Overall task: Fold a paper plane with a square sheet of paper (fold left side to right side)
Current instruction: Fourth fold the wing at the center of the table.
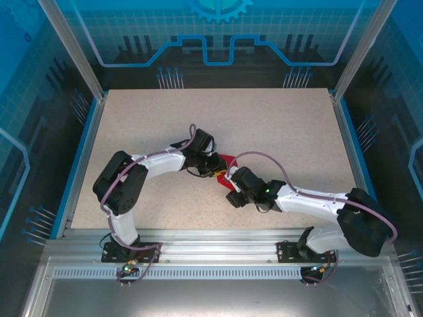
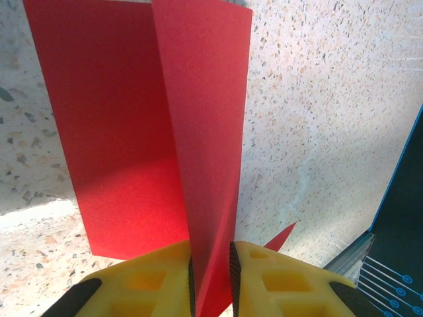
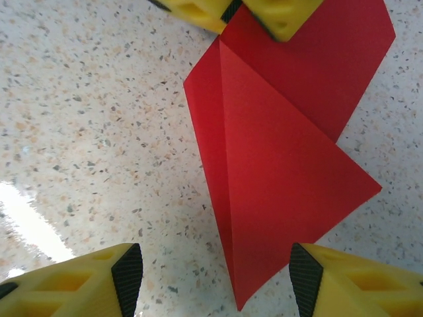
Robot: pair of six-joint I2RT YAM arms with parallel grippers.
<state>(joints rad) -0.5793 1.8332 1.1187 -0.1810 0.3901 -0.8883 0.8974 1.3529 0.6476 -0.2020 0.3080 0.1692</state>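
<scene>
- Around a raised flap of the paper (image 2: 132, 132) at the middle of the table (image 1: 277, 125): left gripper (image 2: 211, 267); right gripper (image 3: 215, 274) spread over its point
- paper looks light, thin, floppy, easily torn; best held by an edge or crease

The left arm (image 1: 155, 162) and right arm (image 1: 310, 201) are white with black joints (image 1: 119, 181), a purple cable (image 1: 264, 156) runs along each, and the fingers (image 2: 145, 281) are yellow with black pads (image 3: 127, 271).

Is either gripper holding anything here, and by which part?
No, the left gripper is part open around the red sheet of paper's raised folded flap; the right gripper is open, holding nothing.
</scene>
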